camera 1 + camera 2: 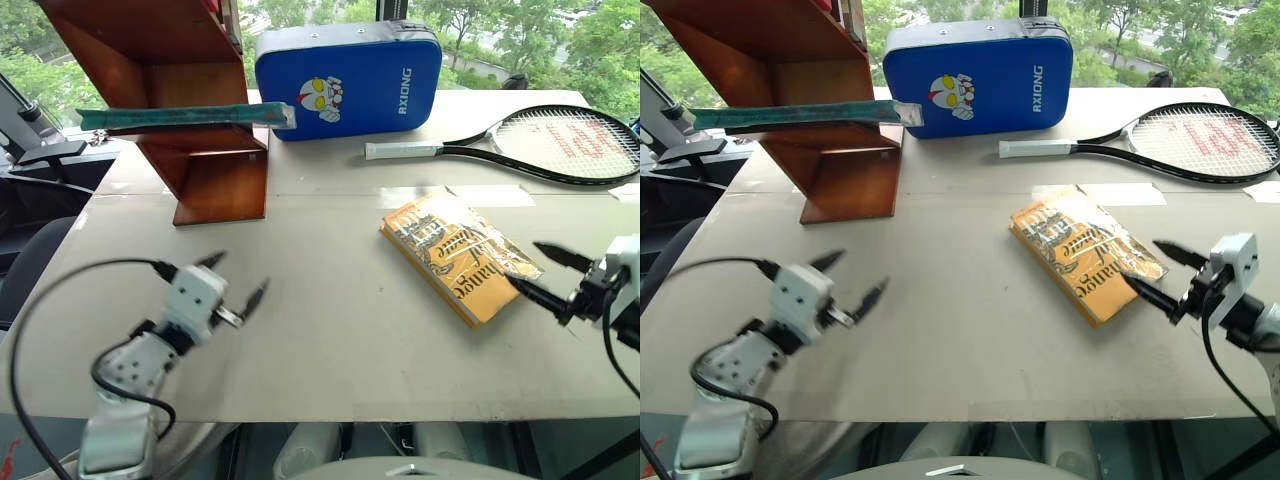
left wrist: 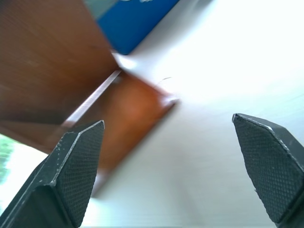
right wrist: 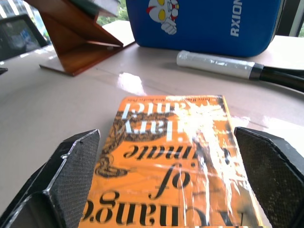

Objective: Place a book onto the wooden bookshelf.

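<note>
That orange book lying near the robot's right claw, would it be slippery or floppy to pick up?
Probably slippery: the orange book is in shiny plastic wrap that glares and wrinkles. It lies flat on the table, so the right gripper may struggle to get a finger under it. It looks thick, so it should hardly flex.

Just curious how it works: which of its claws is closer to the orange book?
Right. The right gripper sits just beside the orange book, fingers open toward it; the left gripper, also open, hangs far across the table.

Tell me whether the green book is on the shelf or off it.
On it: the green book lies flat across a board of the wooden shelf, overhanging both sides, with nothing gripping it.
</note>
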`<state>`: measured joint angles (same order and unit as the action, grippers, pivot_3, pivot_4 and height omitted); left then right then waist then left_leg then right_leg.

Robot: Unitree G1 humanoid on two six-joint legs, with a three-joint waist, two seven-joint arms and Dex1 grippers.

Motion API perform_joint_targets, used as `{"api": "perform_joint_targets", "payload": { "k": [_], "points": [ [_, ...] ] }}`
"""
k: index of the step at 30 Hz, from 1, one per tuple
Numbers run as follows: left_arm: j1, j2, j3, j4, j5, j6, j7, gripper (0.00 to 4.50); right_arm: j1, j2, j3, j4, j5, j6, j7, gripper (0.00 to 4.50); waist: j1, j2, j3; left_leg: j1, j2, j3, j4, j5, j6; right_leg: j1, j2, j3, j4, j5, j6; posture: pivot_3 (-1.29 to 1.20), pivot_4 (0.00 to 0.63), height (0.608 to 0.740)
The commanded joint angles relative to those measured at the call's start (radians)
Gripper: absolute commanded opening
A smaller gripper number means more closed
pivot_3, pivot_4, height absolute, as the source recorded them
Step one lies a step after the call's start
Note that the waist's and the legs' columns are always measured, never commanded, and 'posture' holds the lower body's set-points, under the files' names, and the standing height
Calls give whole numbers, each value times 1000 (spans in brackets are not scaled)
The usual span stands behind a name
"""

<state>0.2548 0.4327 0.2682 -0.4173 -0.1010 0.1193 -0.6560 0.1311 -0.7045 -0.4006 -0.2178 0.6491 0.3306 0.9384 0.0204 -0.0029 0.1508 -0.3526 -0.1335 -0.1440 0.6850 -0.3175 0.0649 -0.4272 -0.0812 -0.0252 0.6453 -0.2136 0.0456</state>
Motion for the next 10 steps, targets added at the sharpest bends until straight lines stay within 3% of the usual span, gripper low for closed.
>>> {"api": "perform_joint_targets", "payload": {
  "k": [1, 4, 10],
  "points": [
    [106, -38, -138, -76, -142, 96, -73, 4452, 137, 34, -2, 44, -110, -169, 61, 4500, 0, 1, 0, 1, 1, 1, 0, 0, 0, 1, 1, 2, 0, 0, 0, 0, 150, 740],
    [134, -32, -198, -72, -113, 114, -54, 4452, 216, 77, -7, 73, -129, -230, 68, 4500, 1, 3, 0, 10, 3, 1, -2, -1, 0, 10, 2, 2, -2, 0, 0, 0, 150, 740],
    [127, 0, -236, -43, -73, 94, -31, 4452, 260, 112, 38, 117, -184, -338, 94, 4500, -2, 8, -4, 13, 4, 3, -3, -1, -1, 11, 4, 5, -2, 0, 0, 0, 150, 740]
  ]
}}
